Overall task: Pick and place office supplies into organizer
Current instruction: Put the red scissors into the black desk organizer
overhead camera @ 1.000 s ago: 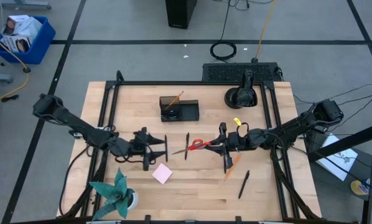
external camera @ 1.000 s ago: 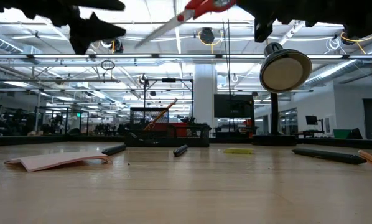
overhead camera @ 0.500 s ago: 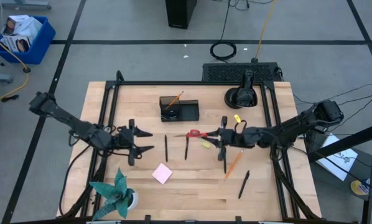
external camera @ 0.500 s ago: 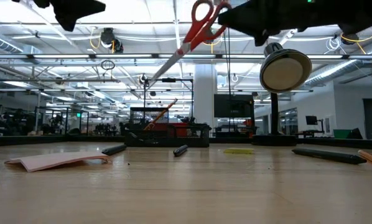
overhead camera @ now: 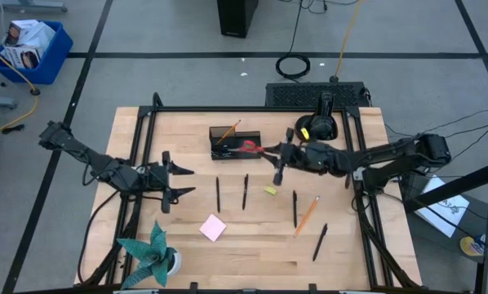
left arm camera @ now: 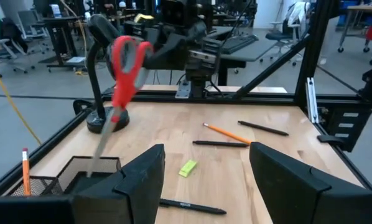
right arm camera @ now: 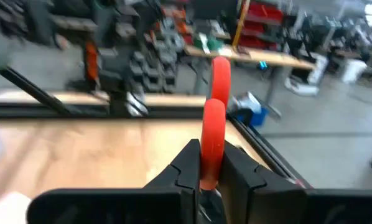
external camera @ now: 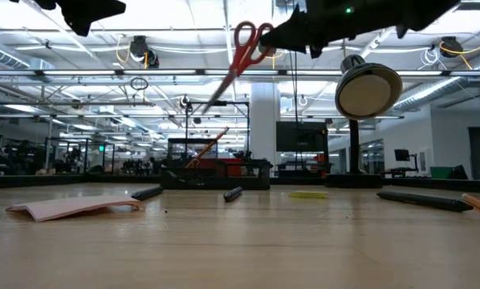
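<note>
- Presently, right gripper [overhead camera: 270,155]: jaws nearly shut, pinched on the red plastic handles of the red-handled scissors [overhead camera: 249,148], as the right wrist view shows.
- Left gripper [overhead camera: 175,180]: jaws parted and holding nothing, hovering over the left side of the light wooden table [overhead camera: 366,245].
- Change noted: over the last second the right arm has carried the scissors from mid-table up to the small black mesh organizer [overhead camera: 235,144], and the left arm has drawn back leftward. By my judgement the carry is all but done, with lowering and release into the organizer remaining.
- Scissors, condition: well above the table in the low view [external camera: 238,58], handles uppermost, closed silver blades slanting down; the left wrist view has the tip [left arm camera: 125,68] pointing at the mesh compartment.
- Organizer, contents: one orange pencil [overhead camera: 230,130] leaning in its taller section; the lower tray holds small binder clips, though its inside is not wholly visible.
- Left on the table: four thin black pens [overhead camera: 217,194], one further orange pencil [overhead camera: 307,216], a small yellow bit [overhead camera: 270,190], a square pink sticky-note pad [overhead camera: 213,228].
- Also present: teal folded-paper plant [overhead camera: 152,251] at the near left corner; round black stand with an upright post [overhead camera: 319,124] behind the right gripper.
</note>
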Available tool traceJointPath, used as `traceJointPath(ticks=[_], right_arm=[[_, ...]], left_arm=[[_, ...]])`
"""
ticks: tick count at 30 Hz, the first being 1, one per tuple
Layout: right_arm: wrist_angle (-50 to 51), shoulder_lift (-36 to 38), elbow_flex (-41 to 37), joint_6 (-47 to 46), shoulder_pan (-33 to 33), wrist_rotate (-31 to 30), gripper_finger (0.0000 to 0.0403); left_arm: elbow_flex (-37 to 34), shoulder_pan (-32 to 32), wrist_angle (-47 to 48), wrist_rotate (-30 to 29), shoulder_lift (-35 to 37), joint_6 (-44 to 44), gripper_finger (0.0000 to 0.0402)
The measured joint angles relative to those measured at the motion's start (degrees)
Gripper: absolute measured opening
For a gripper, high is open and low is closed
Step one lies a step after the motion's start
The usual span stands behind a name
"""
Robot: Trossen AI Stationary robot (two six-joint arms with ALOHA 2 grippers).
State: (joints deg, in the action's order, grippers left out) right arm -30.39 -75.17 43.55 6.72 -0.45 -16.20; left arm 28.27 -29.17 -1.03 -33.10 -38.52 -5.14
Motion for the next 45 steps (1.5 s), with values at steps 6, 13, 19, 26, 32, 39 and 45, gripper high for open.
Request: traceJointPath(ticks=[6,13,19,26,32,39,45], right_arm=[[6.2,-2.05,6.6,1.46,-3.42,3.21,0.0029],[16.2,-8.02,16.87,1.78,-7.82,7.43,0.0026],[22.54,-14.4,25.25,4.67,-11.3,8.94,0.003],[23.04,-19.29,30.37,5.43,-14.89,13.04,0.0029],[24.1,-21.72,30.71,2.79,-16.74,17.84,0.0029],[22.75,-25.13,30.84,3.37,-17.63,18.39,0.0033],[20.43,-27.24,30.8,2.13,-18.89,22.34,0.0038]], left_arm=[[0.0,0.0,-0.01,-0.02,-0.02,-0.3,0.0239],[0.0,0.0,0.38,-0.02,-0.07,-0.54,0.0239],[0.0,0.0,0.49,0.0,-0.07,-0.54,0.0239],[0.0,0.0,0.97,0.02,-0.09,-0.67,0.0239],[0.0,0.0,1.3,0.02,-0.07,-0.67,0.0239],[0.0,0.0,1.3,0.02,-0.09,-0.08,0.0239],[0.0,0.0,0.78,0.02,-0.07,0.56,0.0239]])
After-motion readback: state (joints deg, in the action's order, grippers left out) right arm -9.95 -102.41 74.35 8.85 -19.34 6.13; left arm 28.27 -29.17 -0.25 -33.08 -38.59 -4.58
